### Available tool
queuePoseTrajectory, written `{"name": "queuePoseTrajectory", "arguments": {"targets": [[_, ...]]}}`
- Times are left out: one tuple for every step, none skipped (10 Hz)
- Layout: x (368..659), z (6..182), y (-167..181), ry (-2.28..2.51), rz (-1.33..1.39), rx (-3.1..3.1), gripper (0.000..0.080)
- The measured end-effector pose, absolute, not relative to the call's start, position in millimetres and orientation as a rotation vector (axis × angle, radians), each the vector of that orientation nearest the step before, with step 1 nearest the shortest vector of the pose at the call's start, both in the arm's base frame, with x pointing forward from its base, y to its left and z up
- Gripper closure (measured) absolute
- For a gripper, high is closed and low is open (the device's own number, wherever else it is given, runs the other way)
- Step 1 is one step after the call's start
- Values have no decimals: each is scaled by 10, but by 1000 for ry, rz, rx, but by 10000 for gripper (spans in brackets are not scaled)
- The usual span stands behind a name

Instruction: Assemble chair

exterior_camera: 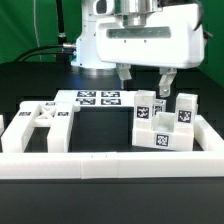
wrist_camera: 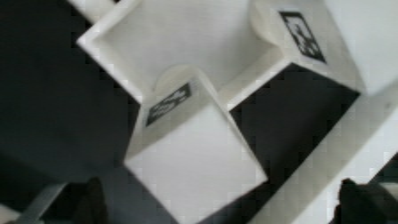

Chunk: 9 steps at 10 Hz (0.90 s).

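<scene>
Exterior view. The white robot arm's two-finger gripper (exterior_camera: pixel 146 84) hangs over the black table (exterior_camera: pixel 100 128), toward the exterior view's right. Its two fingers (exterior_camera: pixel 166 82) are spread wide with nothing clasped between them, so the jaws are open. The tips sit just above a cluster of white blocky plastic chair pieces (exterior_camera: pixel 162 128). They look clear of it, though this angle does not settle whether there is light contact.

The cluster stands upright inside the long low white border rail (exterior_camera: pixel 100 160), near the rail's end on the exterior view's right. Small black-and-white square tags (exterior_camera: pixel 158 140) show on several of its faces. Two short posts rise from its top. One is under the gap between the fingers and the other is farther to the exterior view's right.

A white cross-braced plastic side piece (exterior_camera: pixel 40 118) lies flat at the exterior view's left, well apart from the cluster and close to the rail's other arm.

The marker board (exterior_camera: pixel 98 97), thin, flat and white, lies behind, between the two groups.

Wrist view. It is very close and soft in focus. The white angled faces of the cluster fill most of the frame, and two tags are readable as dark squares. Dark fingertips (wrist_camera: pixel 45 203) show at the frame's edge, flanking the white plastic with black table visible between them and it.
</scene>
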State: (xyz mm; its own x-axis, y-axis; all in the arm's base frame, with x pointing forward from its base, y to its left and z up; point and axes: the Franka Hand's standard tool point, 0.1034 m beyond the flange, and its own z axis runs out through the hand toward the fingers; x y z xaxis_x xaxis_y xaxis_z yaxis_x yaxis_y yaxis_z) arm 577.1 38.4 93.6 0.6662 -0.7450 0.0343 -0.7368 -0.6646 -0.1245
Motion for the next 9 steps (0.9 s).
{"name": "queuePoseTrajectory", "arguments": {"targets": [[5771,929,378,1210,-129,-2791,151],[5768,925,376,1162,-131,-2814,151],[5767,924,383,1166,-130,-2812,151],[5761,929,411,1127,-148,-2829,151],[5711,926,416,1034,-156,-2870,151],[5672,934,435,930,-157,-2920,151],[5640,920,469,899,-162,-2938,151],[5643,917,461,902,-161,-2938,151],[5644,917,455,903,-162,-2938,151]]}}
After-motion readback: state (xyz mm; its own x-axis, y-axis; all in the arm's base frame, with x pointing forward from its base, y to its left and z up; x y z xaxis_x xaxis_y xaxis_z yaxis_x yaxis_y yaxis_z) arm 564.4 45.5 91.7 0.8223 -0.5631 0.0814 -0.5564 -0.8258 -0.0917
